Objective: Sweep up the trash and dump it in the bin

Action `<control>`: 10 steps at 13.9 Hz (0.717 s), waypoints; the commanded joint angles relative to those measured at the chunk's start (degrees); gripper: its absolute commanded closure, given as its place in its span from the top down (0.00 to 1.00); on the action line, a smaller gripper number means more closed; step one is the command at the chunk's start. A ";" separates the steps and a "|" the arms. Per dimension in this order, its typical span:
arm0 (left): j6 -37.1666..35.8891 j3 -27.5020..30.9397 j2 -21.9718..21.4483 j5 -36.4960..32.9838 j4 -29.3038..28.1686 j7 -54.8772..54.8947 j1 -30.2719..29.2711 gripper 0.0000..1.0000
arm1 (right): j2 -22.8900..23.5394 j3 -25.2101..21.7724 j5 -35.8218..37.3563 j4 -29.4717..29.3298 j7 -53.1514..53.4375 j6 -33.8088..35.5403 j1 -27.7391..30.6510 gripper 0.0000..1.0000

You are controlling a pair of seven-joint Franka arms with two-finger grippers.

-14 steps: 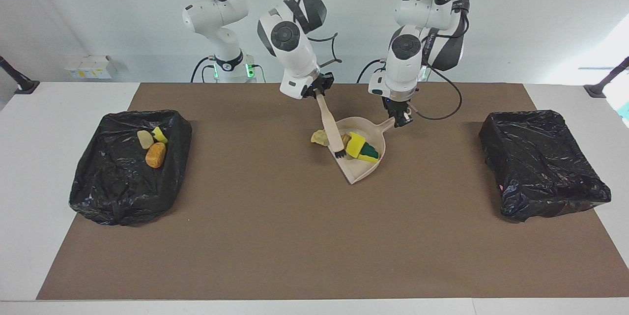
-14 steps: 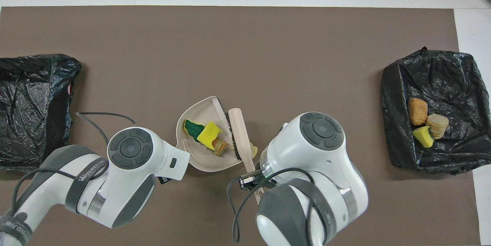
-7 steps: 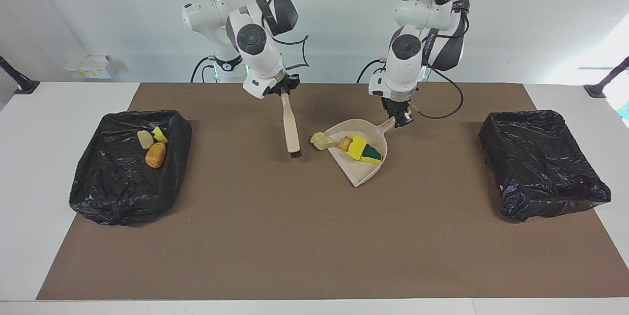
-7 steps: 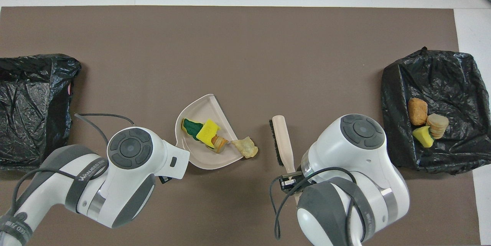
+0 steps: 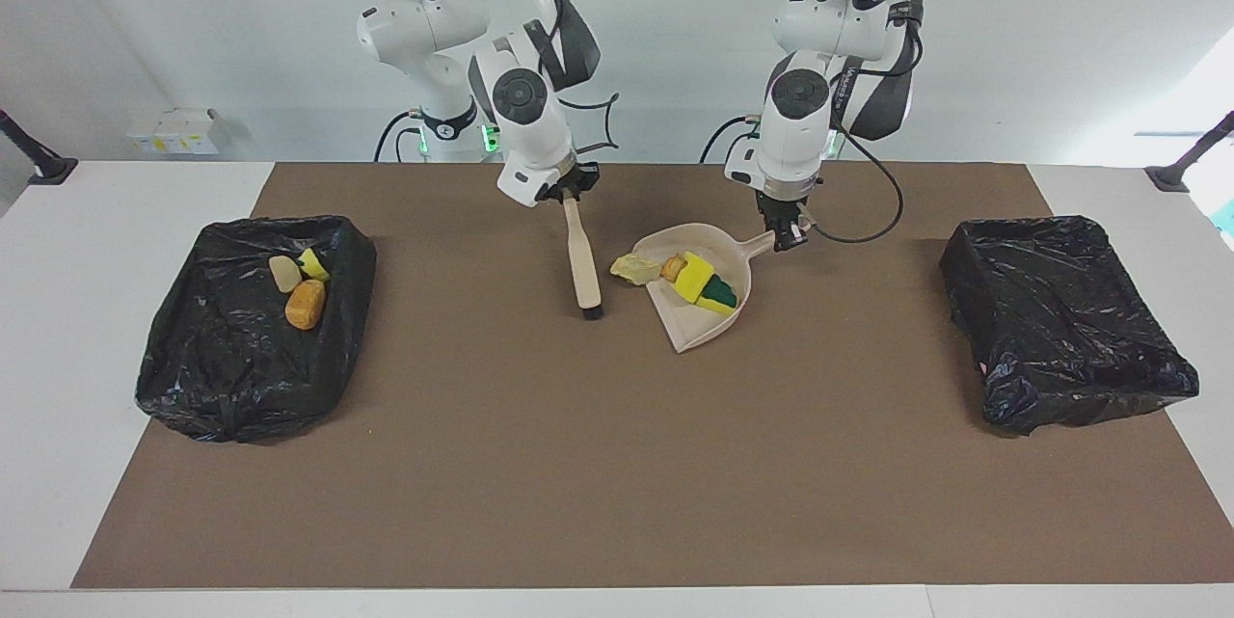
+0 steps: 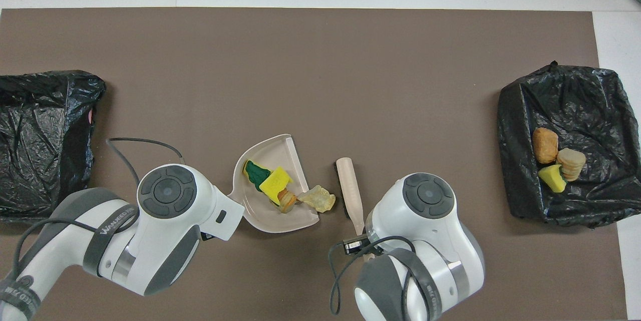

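Since the earlier frames: brush (image 5: 582, 263) drawn out of the dustpan (image 5: 709, 330) toward the right arm's end of the desk (image 5: 578, 464), then brought back partway; it now hangs bristles-down just beside the pan's mouth.

Right pincer (image 5: 569, 197): pinching the brush handle's top, over the mat's robot-side edge.

Left pincer (image 5: 789, 234): pinching the dustpan's handle tip; pan mid-desk.

Trash, in the pan: yellow-and-green sponge (image 5: 707, 282), orange-brown lump (image 5: 673, 268).

Trash, at the pan's lip: pale yellow chunk (image 5: 633, 269), between pan and brush.

Trash, already in the black-lined bin (image 5: 241, 377) at the right arm's end: orange-brown lump (image 5: 305, 304), pale beige lump (image 5: 283, 273), yellow sponge chunk (image 5: 312, 263).

Second black-lined bin (image 5: 1070, 348): at the left arm's end.
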State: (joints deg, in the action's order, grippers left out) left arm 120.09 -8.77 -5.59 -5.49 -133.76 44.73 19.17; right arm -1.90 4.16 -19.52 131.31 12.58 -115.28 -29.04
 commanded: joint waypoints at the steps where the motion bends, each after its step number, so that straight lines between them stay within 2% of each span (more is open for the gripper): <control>1: 0.32 0.24 -0.48 -0.31 -0.89 1.33 0.07 0.00 | 0.32 0.14 -8.82 -0.44 0.52 -3.17 -1.98 0.00; 3: 0.32 0.24 -0.48 -0.31 -1.06 1.15 0.07 0.00 | 2.42 0.23 -16.40 -0.71 1.22 -9.58 -5.83 0.00; 5: 0.32 0.24 -0.56 -0.31 -1.33 0.89 0.07 0.00 | 4.10 0.23 -18.27 -1.32 3.67 -13.55 -8.05 0.00; 8: 0.23 0.16 -0.65 -0.23 -1.33 -7.60 -0.01 0.00 | 3.75 0.06 -18.19 -1.94 4.21 -10.95 -7.97 0.00; 10: 0.23 0.16 -0.65 -0.23 -1.33 -11.06 0.07 0.00 | 1.91 -0.73 -16.00 -1.94 4.47 -4.03 -5.87 0.00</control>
State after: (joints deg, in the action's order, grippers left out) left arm 119.63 -8.97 -5.50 -5.39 -134.11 38.48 19.18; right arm 1.66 3.81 -36.13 129.86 16.54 -125.00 -37.47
